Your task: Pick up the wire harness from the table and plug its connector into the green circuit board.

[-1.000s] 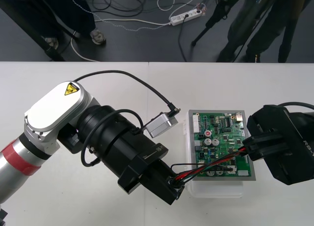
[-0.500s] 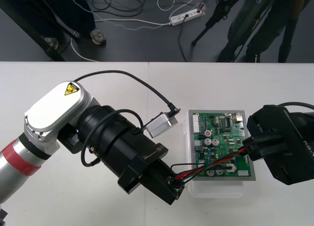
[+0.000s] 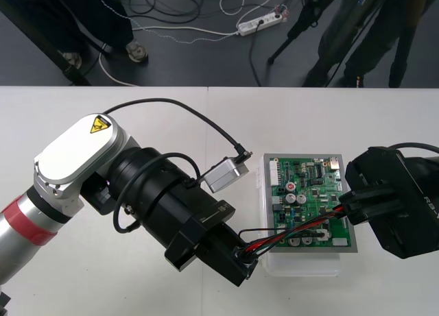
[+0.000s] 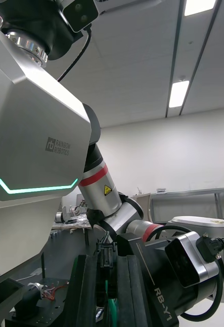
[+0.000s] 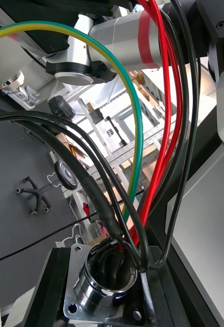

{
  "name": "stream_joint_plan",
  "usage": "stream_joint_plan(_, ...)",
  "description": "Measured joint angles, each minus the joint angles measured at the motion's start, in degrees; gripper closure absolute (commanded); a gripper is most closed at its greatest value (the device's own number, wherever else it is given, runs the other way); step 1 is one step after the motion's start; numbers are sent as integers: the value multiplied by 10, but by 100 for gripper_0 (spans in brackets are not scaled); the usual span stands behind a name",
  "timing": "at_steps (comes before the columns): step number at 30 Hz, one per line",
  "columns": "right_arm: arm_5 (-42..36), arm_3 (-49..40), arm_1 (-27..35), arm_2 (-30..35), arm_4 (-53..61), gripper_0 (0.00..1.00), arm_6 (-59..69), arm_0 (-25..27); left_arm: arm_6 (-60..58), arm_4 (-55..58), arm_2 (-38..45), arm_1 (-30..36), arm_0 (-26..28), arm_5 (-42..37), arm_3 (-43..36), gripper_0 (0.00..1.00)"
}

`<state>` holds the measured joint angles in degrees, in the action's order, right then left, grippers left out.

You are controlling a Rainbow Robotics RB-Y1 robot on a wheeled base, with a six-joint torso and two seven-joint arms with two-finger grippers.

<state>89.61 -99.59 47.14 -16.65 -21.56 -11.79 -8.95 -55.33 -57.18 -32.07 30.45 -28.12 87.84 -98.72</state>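
The green circuit board [image 3: 309, 186] lies on its white base [image 3: 302, 266] at the table's right. The harness wires [image 3: 295, 230], red, black and green, hang in slack curves across the board's near part between both grippers. My left gripper [image 3: 243, 261] is shut on the round metal socket [image 5: 106, 286], whose flange sits between its black fingers [image 5: 44, 299]. At the board's right edge my right gripper [image 3: 346, 210] is shut on the small black plug [image 4: 106, 258], which its fingers [image 4: 84, 294] hold well above the board.
The left arm's wrist camera [image 3: 226, 173] and its black cable hang just left of the board. The bare table [image 3: 329, 117] stretches behind the board and along the left front. Across from my right gripper stands the left arm's gripper with its camera [image 4: 191, 260].
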Motion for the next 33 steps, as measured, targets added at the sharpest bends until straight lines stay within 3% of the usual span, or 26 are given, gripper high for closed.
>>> stream_joint_plan(1, 0, 0, 0, 0, 0, 100, 0, 0, 0, 0, 0, 0, 0, 0, 0, 100)
stream_joint_plan(2, 0, 0, 0, 0, 0, 100, 0, 0, 0, 0, 0, 0, 0, 0, 0, 92)
stream_joint_plan(3, 0, 0, 0, 0, 0, 100, 0, 0, 0, 0, 0, 0, 0, 0, 0, 51)
stream_joint_plan(4, 0, 0, 0, 0, 0, 100, 0, 0, 0, 0, 0, 0, 0, 0, 0, 30)
stream_joint_plan(6, 0, 0, 0, 0, 0, 100, 0, 0, 0, 0, 0, 0, 0, 0, 0, 17)
stream_joint_plan(10, 0, 0, 0, 0, 0, 100, 0, 0, 0, 0, 0, 0, 0, 0, 0, 0)
stream_joint_plan(33, 0, 0, 0, 0, -1, 100, 0, 0, 0, 0, 0, 0, 0, -1, 0, 0)
